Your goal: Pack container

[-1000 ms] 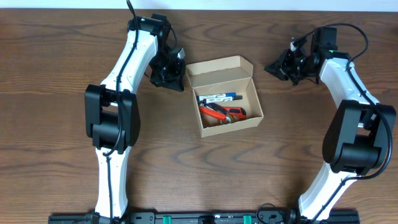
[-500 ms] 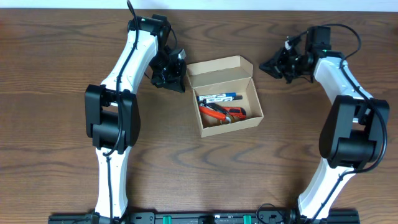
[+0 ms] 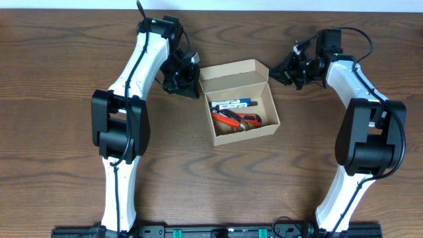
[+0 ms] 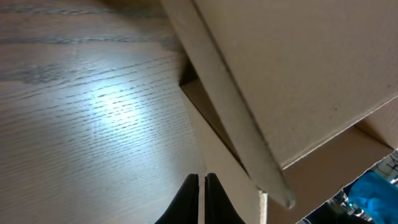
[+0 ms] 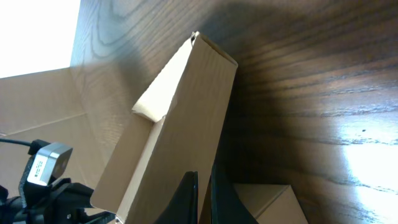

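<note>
The container [image 3: 245, 135], a tan cardboard box, sits mid-table with its lid [image 3: 231, 70] standing open at the back. Inside lie a blue-and-white marker [image 3: 232, 104] and an orange-handled tool [image 3: 236, 119]. My left gripper [image 3: 193, 84] is shut, its tips close to the box's back left corner. In the left wrist view that gripper [image 4: 202, 184] points at the box's side wall [image 4: 219, 148], under the raised lid [image 4: 298, 68]. My right gripper [image 3: 277, 74] is shut beside the lid's right end. The right wrist view shows this gripper [image 5: 203, 185] close against the lid's side flap [image 5: 180, 118].
Dark wood table [image 3: 59, 132] all round. Both white arms reach in from the near edge, the left arm [image 3: 119, 125] and the right arm [image 3: 370, 132]. A pale wall strip [image 3: 264, 4] runs along the far edge.
My right gripper has moved left, up to the lid's right end. My left gripper has edged slightly toward the box's back left corner. The box has stayed put.
</note>
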You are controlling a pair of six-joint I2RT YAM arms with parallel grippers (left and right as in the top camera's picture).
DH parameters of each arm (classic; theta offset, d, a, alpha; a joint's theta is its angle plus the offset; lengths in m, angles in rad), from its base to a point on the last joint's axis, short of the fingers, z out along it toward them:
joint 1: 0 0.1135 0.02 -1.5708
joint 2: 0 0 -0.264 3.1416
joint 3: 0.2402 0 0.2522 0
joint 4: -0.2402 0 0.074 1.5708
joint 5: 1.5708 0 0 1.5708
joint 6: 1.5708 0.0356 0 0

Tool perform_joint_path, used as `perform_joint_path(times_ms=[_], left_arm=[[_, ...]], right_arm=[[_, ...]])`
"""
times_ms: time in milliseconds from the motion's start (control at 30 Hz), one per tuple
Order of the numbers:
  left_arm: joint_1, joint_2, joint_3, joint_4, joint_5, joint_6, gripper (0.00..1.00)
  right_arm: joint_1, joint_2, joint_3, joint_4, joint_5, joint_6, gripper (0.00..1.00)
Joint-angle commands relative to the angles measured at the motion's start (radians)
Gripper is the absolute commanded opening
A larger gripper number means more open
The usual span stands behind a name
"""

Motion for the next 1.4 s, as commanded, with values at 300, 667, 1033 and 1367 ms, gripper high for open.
perform_joint_path(times_ms=[300,667,1033,1367], left_arm=[[-0.007,0.009,-0.077,0.056,0.026,-0.011,0.06],[-0.008,0.009,-0.077,0.136,0.116,0.000,0.06],[-0.008,0.009,-0.077,0.168,0.176,0.052,0.06],[-0.008,0.009,-0.075,0.202,0.293,0.140,0.06]], right_arm=[[0.010,0.073,0.017,0.017,-0.034,-0.009,0.02],[0.014,0.076,0.017,0.180,-0.175,0.034,0.01],[-0.022,0.074,0.019,0.219,-0.253,0.045,0.02],[-0.056,0.072,0.108,0.222,-0.333,0.042,0.02]])
